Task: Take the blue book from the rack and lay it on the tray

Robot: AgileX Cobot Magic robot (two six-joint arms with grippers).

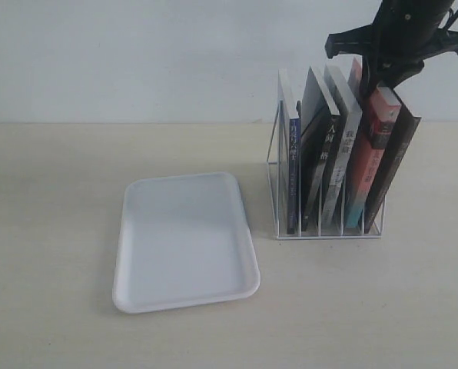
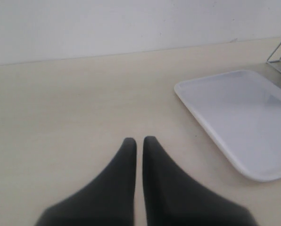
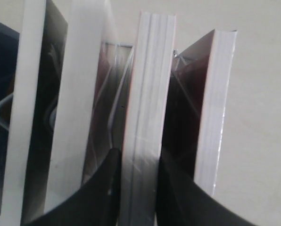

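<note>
While the blue book [image 1: 292, 181] stands in the slot of the rack [image 1: 329, 236] nearest the tray [image 1: 184, 238], toward the far edge of the worktop [image 1: 52, 184], the right gripper [image 3: 139, 155] pinches the red-orange book [image 3: 150, 70] by its top; the left gripper [image 2: 139, 141] hangs narrowed to a slit.

You have a pale beige table top [image 1: 60, 192] with a faint wood-like grain and a matt finish. The flat white rectangular tray [image 1: 183, 238] looks like smooth plastic with a soft, slightly translucent sheen. The white wire book rack [image 1: 329, 235] looks like thin, smooth coated metal rod. The deep blue paperback book [image 1: 292, 184] has a smooth card spine and white paper page edges. On the red-orange spined book [image 1: 371, 154], the right wrist view shows you finely layered white paper edges [image 3: 150, 94] and a lightly glossy cover. The black tapered fingers [image 2: 126, 183] of the left gripper [image 2: 139, 140] and those [image 3: 103, 193] of the right gripper [image 3: 138, 153] look smooth and matt; whether they are plastic or rubber you cannot tell.
</note>
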